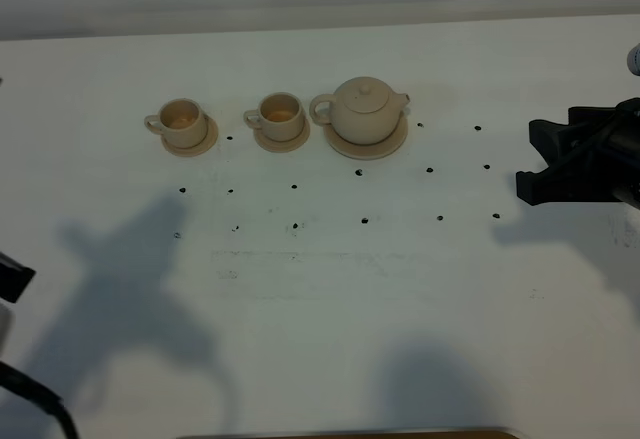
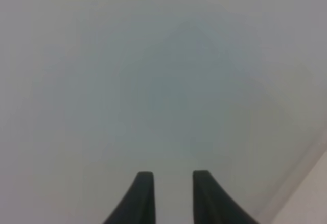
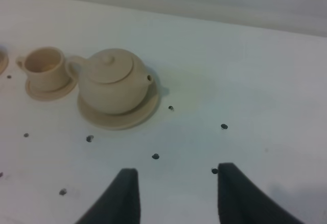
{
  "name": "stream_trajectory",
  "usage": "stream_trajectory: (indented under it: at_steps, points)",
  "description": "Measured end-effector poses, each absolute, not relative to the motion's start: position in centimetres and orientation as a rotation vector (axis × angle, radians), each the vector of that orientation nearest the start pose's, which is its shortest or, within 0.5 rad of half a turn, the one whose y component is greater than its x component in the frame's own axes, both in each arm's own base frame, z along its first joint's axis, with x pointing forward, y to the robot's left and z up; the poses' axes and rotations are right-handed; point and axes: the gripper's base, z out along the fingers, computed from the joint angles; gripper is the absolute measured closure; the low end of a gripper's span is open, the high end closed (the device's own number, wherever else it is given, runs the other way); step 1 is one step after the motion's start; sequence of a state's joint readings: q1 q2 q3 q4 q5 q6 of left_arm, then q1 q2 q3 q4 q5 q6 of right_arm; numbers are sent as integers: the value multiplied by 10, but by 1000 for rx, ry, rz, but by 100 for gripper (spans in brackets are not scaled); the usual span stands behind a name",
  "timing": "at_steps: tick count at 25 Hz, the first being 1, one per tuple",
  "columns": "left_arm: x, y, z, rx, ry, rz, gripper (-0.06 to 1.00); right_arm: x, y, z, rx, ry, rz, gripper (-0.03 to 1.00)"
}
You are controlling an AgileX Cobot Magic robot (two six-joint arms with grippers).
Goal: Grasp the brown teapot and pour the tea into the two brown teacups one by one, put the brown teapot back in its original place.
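The brown teapot [image 1: 365, 107] [image 3: 111, 81] sits lid on upon its wide saucer, the original place [image 1: 392, 143] [image 3: 133, 118], at the back middle of the white table. To its left stand the two brown teacups [image 1: 281, 111] [image 1: 181, 116], each on a small saucer; the nearer one [image 3: 45, 67] also shows in the right wrist view. My right gripper [image 1: 527, 157] [image 3: 176, 183] hovers open and empty to the right of the teapot, well apart from it. In the left wrist view my left gripper [image 2: 173, 196] shows a narrow gap between its fingers [image 2: 144, 196], with nothing in it, over a bare pale surface.
Small black dots [image 1: 364, 221] are scattered over the table [image 1: 320, 289] in front of the tea set. Part of the left arm [image 1: 12, 277] shows at the left edge. A thin dark rim [image 1: 350, 433] runs along the bottom edge. Arm shadows fall front left.
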State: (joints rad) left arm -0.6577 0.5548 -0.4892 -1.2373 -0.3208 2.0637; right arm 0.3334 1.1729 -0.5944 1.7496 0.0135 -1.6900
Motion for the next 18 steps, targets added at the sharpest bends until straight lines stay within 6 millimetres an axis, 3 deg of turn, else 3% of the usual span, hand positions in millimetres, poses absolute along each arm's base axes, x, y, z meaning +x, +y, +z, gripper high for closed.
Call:
stream_trajectory:
  at_steps: [5, 13, 18]
  points:
    - [118, -58, 343, 945, 1095, 571, 87, 224, 79, 257, -293, 2049, 255, 60]
    - [117, -58, 352, 1010, 911, 794, 87, 224, 79, 257, -296, 2048, 253, 60]
    - [119, -42, 358, 935, 927, 940, 87, 224, 79, 257, -297, 2048, 255, 60]
